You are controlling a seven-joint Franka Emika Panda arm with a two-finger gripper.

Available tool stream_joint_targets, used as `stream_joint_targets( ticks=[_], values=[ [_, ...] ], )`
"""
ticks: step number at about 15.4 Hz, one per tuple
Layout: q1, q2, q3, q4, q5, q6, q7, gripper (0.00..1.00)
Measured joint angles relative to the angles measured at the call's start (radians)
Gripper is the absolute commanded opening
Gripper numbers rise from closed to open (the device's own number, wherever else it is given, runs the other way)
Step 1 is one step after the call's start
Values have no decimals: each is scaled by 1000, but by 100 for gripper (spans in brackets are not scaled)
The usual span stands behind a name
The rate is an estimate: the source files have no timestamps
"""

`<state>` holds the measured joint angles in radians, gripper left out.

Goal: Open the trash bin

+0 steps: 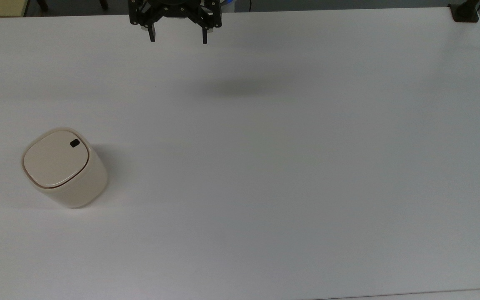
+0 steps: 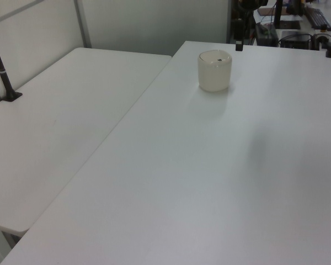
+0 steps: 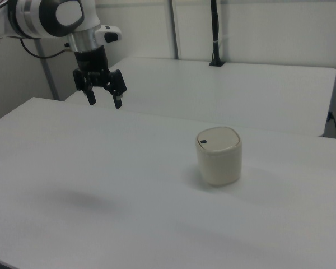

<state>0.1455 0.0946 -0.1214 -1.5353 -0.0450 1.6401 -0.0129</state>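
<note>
The cream-beige trash bin (image 1: pixel 65 168) stands upright on the white table (image 1: pixel 265 166) at the top view's left, its flat lid down and a small black button (image 1: pixel 74 143) near the lid's edge. The same bin (image 2: pixel 214 70) stands far back in the left view, and the bin (image 3: pixel 219 156) sits right of centre in the right view. My gripper (image 1: pixel 178 38) hangs open high above the table at the top view's upper edge, far from the bin. In the right view the gripper (image 3: pixel 105 101) hovers at upper left with nothing between its fingers.
A second white table (image 2: pixel 55 127) adjoins on the left view's left, with a black clamp post (image 2: pixel 3 72) on it. Another black clamp (image 1: pixel 465 12) sits at the top view's far right corner. Desk equipment (image 2: pixel 298 22) stands behind the table in the left view.
</note>
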Motion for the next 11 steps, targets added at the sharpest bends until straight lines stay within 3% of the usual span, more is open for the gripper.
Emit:
stream_joint_targets(
  ticks=[9,11],
  values=[
    [0,0,0,0,0,0,0,100],
    [0,0,0,0,0,0,0,87]
  ],
)
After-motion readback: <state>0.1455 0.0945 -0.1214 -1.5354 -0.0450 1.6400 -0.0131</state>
